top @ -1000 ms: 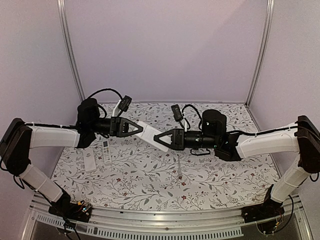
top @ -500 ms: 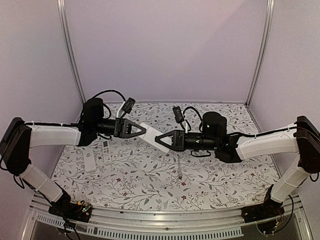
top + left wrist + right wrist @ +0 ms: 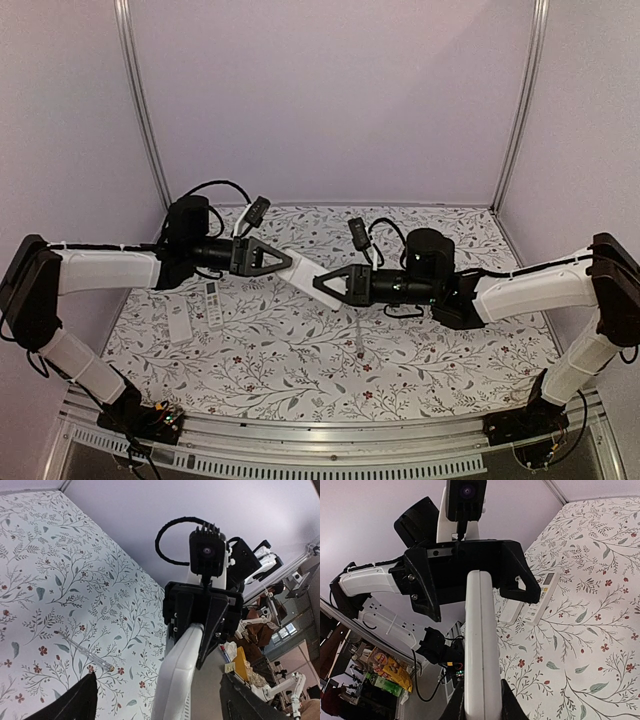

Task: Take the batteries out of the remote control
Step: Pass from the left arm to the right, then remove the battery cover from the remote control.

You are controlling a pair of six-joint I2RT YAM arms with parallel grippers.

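With the left [image 3: 282, 262] gripper open, the right [image 3: 325, 283] gripper clamps one end of one white remote [image 3: 303, 272] slanting down-right at frame centre, batteries unseen

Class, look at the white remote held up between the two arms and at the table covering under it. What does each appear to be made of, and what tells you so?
The white remote looks like moulded plastic: smooth, uniform off-white, slightly glossy, with rounded edges. The table covering looks like a printed cloth or vinyl sheet, matte, with a floral pattern; which of the two cannot be told.

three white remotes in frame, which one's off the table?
The long white remote, held in mid-air by the right gripper. The other two remotes lie flat at left.
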